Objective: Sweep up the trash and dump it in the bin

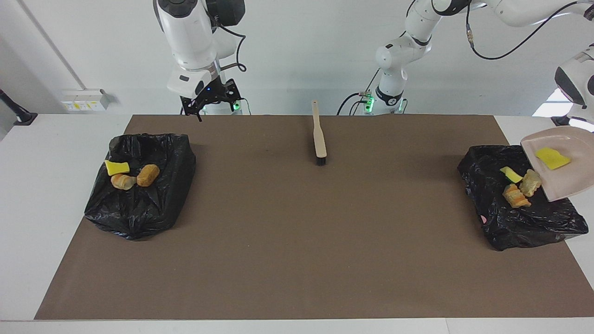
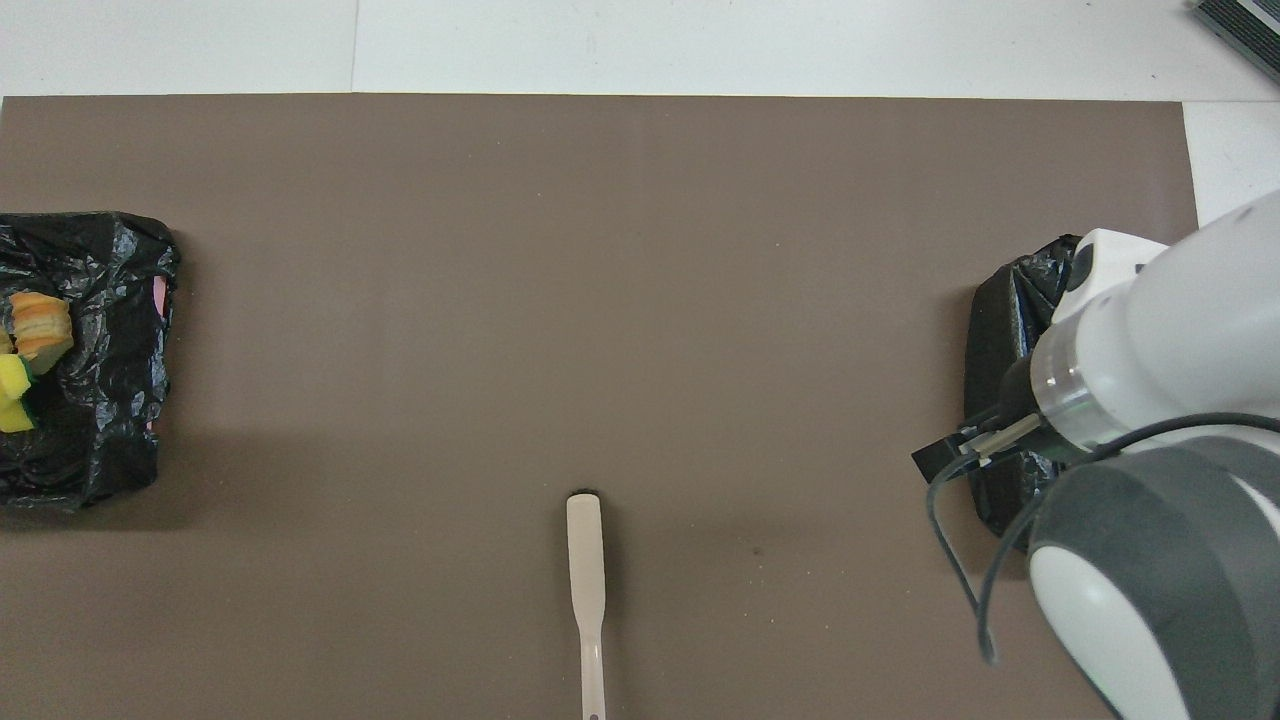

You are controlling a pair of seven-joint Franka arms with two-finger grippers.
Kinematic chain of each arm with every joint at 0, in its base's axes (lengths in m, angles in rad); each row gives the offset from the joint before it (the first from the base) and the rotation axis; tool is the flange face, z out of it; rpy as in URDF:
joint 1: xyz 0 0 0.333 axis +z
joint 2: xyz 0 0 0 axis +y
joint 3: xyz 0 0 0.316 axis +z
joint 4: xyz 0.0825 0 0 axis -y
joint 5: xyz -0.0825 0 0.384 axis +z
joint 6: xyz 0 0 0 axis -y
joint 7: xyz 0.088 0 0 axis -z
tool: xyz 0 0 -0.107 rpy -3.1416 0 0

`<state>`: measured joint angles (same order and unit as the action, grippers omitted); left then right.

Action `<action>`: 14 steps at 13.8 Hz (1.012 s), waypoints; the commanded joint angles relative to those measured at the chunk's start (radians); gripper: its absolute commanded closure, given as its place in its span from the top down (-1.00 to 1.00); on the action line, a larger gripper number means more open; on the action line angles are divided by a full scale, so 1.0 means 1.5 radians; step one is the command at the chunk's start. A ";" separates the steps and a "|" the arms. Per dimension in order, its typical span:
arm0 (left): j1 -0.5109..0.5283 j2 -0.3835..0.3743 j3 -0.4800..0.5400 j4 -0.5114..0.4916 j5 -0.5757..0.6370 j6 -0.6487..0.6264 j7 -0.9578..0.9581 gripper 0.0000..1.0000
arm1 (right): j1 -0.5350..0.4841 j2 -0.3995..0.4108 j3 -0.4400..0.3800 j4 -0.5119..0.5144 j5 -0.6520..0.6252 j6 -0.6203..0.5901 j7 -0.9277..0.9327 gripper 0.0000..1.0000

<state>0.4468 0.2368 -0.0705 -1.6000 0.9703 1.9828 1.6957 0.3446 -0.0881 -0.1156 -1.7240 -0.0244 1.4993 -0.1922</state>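
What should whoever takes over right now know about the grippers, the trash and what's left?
Left gripper: out of view, shut; it holds the dustpan tilted over the bin at the left arm's end.
Right gripper: open, empty, up in the air by its own base; that arm is moving.
Brush: lying on the mat, mid-table, close to the robots.
Done: a sponge piece and two chunks are in that bin; three more bits lie in the other bin. No trash shows on the mat.
Left: one sponge sits on the dustpan; tip it out, then set the dustpan down.
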 commanded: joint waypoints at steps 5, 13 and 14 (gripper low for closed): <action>-0.037 -0.026 0.006 -0.038 0.130 -0.016 -0.091 -1.00 | -0.115 0.001 0.009 0.020 -0.013 0.001 -0.100 1.00; -0.049 -0.069 0.005 -0.110 0.197 -0.030 -0.134 -1.00 | -0.201 0.005 -0.002 0.058 -0.016 0.002 -0.091 1.00; -0.053 -0.070 0.005 -0.110 0.201 -0.028 -0.134 -1.00 | -0.225 0.008 -0.001 0.062 -0.016 0.001 -0.103 1.00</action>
<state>0.3867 0.1737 -0.0731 -1.7200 1.2370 1.9488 1.5215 0.0648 -0.0881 -0.1262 -1.6592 -0.0318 1.5022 -0.3181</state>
